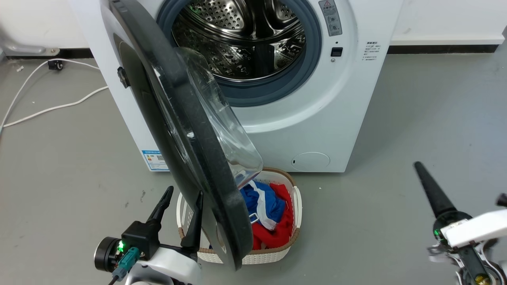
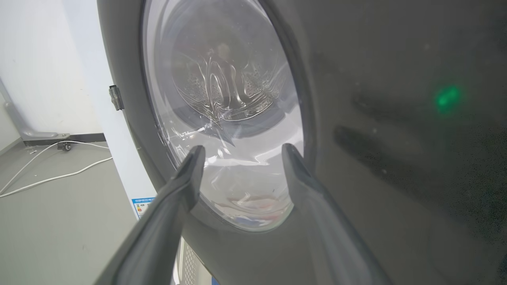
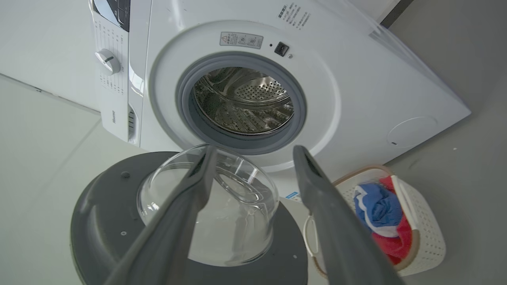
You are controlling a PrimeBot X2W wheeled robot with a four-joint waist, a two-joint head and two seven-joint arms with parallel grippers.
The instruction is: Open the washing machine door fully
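Washer (image 1: pixel 317 118): white front-loader across the top centre of the head view, standing on a grey floor (image 1: pixel 396 206).
Door (image 1: pixel 223 209): stands well out from the washer front, hinged at its left side. In the head view it shows nearly edge-on, running from the upper left down to the bottom centre. Its glass bowl faces right, toward the opening, and its lower edge hangs in front of the basket.
Drum (image 1: pixel 241 43): steel, in plain sight inside the grey rubber rim, top centre.
Basket (image 1: pixel 269 255): white weave with a tan rim, on the floor at lower centre, partly hidden by the door.
Clothes (image 1: pixel 273 221): blue, red and white, piled in the basket.
Left claw (image 2: pixel 242 148): lower left of the head view, fingers spread wide with nothing between them. It points at the door's dark outer face, one finger right beside it; whether it touches I cannot tell.
Right claw (image 3: pixel 255 150): lower right of the head view, well apart from the door, fingers wide and empty.
Cable (image 1: pixel 47 109): white, on the floor at upper left.
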